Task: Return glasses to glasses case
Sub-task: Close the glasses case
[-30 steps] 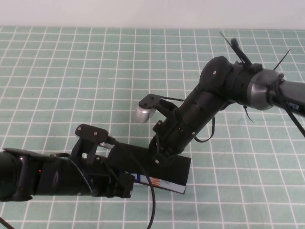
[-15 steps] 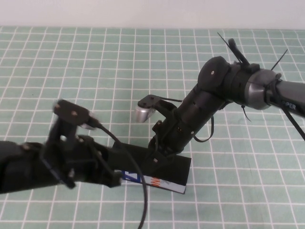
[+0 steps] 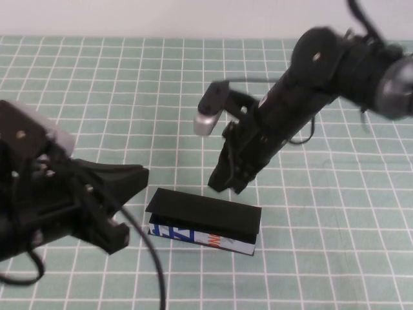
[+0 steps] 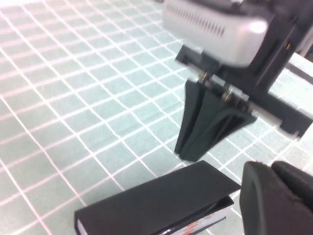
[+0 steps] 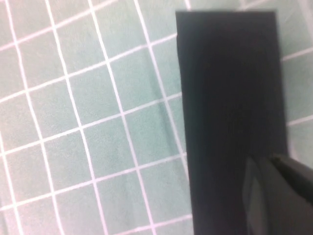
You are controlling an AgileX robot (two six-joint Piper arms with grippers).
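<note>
One glasses case (image 3: 205,221) flat on green grid mat (image 3: 116,84), lid down, white printed front side facing robot. Glasses not visible. Right gripper (image 3: 227,183) hovers just above case's far edge, fingers pressed together, nothing between them. Left gripper (image 3: 129,194) near case's left end, not touching; fingers' state cannot be told. Two arms, one case on mat.

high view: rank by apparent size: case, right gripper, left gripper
1. Left gripper, at the table's left, nearest the camera, so its size is inflated.
2. Case, lid down.
3. Right gripper, just behind the case.
</note>
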